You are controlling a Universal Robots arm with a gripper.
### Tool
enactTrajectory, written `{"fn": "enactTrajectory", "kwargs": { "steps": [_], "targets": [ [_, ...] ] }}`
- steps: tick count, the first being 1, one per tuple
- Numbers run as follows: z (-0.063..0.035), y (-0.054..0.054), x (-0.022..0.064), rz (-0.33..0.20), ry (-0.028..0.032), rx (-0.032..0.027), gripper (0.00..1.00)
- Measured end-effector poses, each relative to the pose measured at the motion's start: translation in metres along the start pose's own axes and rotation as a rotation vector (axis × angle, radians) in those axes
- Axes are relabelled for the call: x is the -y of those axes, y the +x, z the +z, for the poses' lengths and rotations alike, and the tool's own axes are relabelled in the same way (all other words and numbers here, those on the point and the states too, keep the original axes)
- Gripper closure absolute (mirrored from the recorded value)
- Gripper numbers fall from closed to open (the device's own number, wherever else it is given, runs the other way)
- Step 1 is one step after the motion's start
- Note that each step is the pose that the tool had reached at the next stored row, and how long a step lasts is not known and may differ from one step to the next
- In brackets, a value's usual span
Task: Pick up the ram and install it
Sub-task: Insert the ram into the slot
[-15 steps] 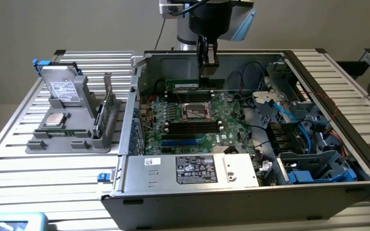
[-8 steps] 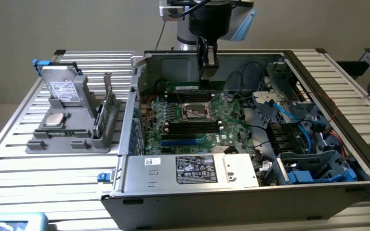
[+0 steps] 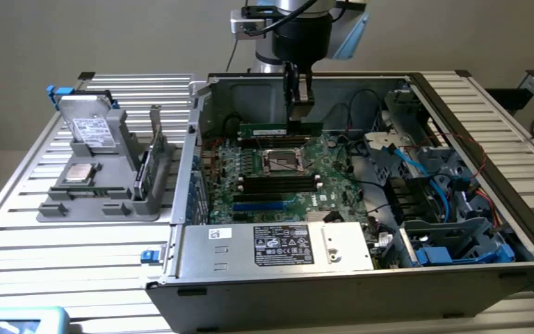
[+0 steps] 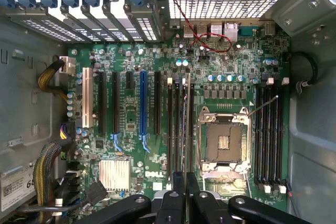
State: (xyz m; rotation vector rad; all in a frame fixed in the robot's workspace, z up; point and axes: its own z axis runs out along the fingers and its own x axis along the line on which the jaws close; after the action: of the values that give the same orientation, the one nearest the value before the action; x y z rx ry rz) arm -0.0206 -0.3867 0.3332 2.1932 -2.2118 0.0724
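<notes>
Thin green ram [image 3: 281, 129] hangs level, on edge, above the motherboard [image 3: 336, 177].

Oblique overview; wrist top-down over motherboard [image 4: 157, 56]

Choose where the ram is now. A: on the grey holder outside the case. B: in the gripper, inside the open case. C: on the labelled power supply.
B: the gripper is shut on the ram, a green stick held over the motherboard inside the case.
</notes>
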Motion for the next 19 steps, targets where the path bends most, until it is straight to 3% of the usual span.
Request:
{"fn": "enactTrajectory", "kwargs": {
  "steps": [19],
  "targets": [
    [0.0347, -0.001, 0.0028, 0.008, -0.0004, -0.0001, 0.87]
  ]
}}
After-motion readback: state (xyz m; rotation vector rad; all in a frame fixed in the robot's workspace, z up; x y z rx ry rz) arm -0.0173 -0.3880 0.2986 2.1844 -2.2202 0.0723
